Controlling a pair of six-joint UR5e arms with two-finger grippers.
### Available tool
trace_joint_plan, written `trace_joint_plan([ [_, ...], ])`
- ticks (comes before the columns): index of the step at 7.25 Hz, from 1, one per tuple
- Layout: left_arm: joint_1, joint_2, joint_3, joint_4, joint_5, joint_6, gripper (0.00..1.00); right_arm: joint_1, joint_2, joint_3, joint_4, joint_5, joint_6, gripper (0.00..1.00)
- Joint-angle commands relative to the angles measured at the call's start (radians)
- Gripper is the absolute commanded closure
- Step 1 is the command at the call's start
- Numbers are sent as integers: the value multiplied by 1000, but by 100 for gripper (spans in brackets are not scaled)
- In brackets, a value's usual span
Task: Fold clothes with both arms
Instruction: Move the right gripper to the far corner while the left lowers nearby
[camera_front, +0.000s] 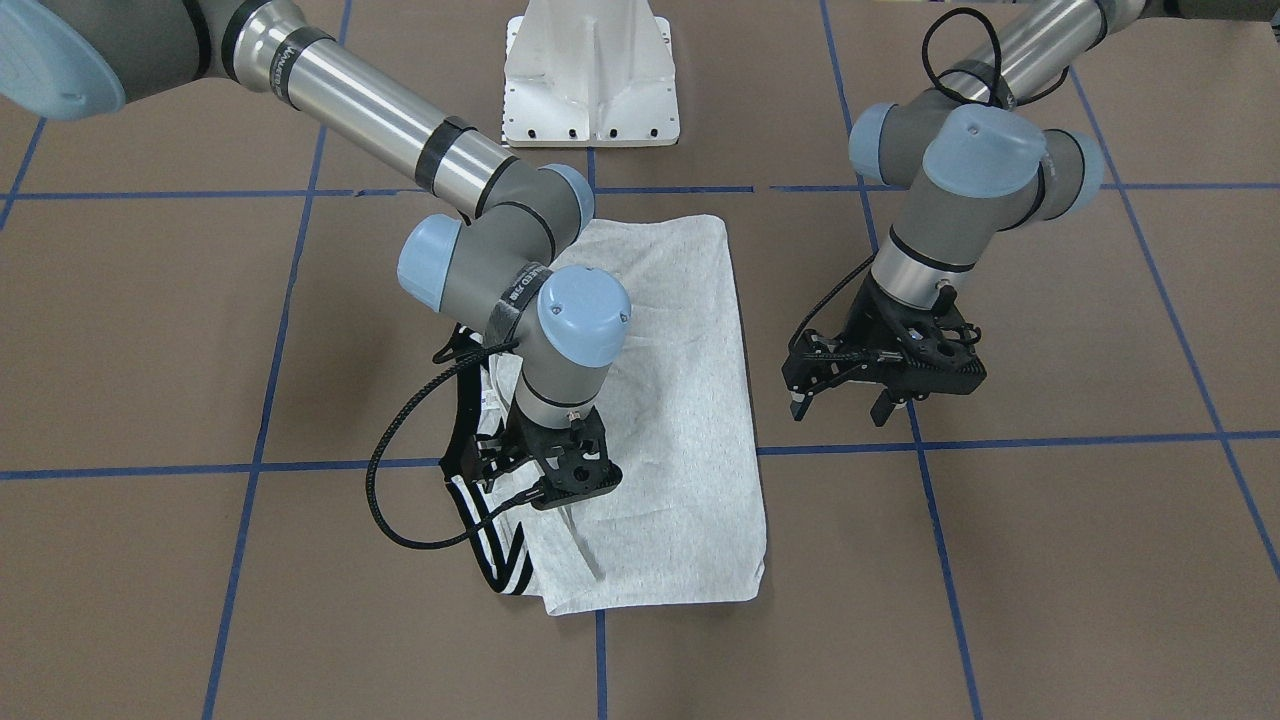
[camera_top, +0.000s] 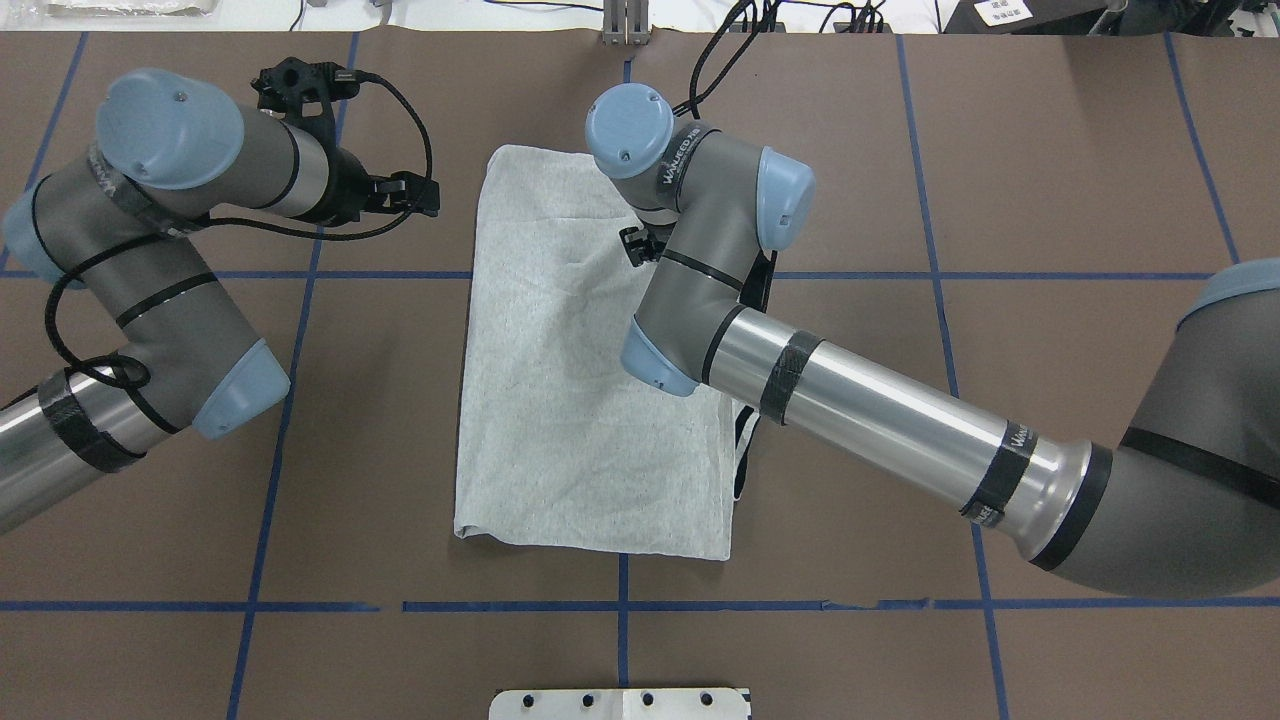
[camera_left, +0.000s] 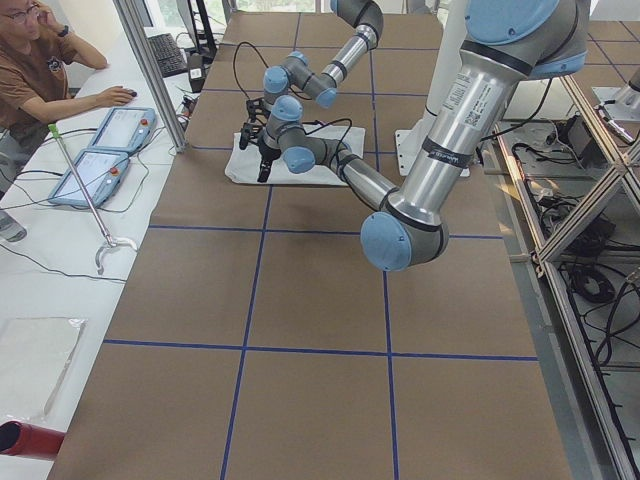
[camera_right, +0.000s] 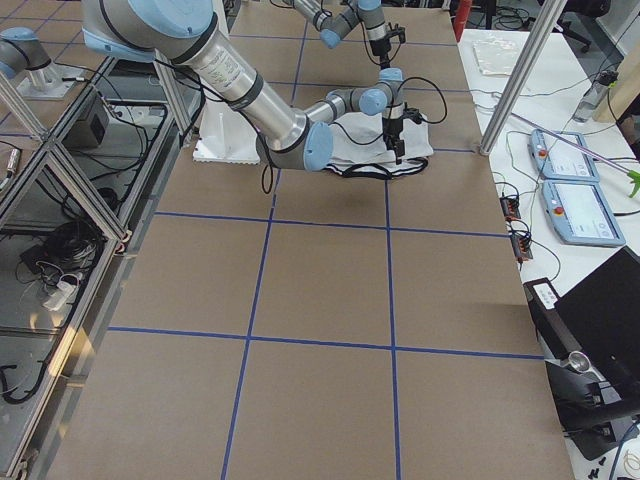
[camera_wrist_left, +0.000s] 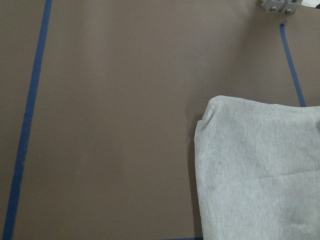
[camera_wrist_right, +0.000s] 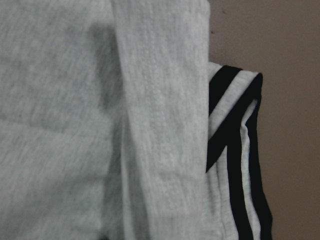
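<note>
- The T-shirt (camera_front: 680, 400) lay folded into a long grey rectangle in the middle of the table (camera_front: 1050, 560). In the front-facing view, a striped sleeve (camera_front: 500, 565) poked out at its 8 o'clock.
- The right gripper (camera_front: 565, 490) sat low on that edge; I could not tell whether it pinched cloth.
- The left gripper (camera_front: 838, 405) hung at the shirt's 3 o'clock, fingers spread, off the cloth.
- The jersey looked light and limp, probably best pinched at corners or hems so the layers would not slide.

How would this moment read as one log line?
shirt: folded, lying flat | right claw: low on shirt, grip unclear | left claw: open, empty, beside shirt
</note>
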Motion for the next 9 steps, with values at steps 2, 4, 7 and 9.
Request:
trace_joint_plan([
  [2, 2, -6, 1, 1, 1, -7, 0, 72, -27, 0, 4, 26, -95, 0],
  [4, 7, -6, 1, 1, 1, -9, 0, 140, -91, 3, 98, 104, -120, 0],
  [7, 7, -6, -7, 1, 1, -7, 0, 174, -115, 38, 126, 175, -121, 0],
  [9, 7, -6, -10, 1, -1, -7, 0, 188, -122, 93, 120, 236, -118, 0],
])
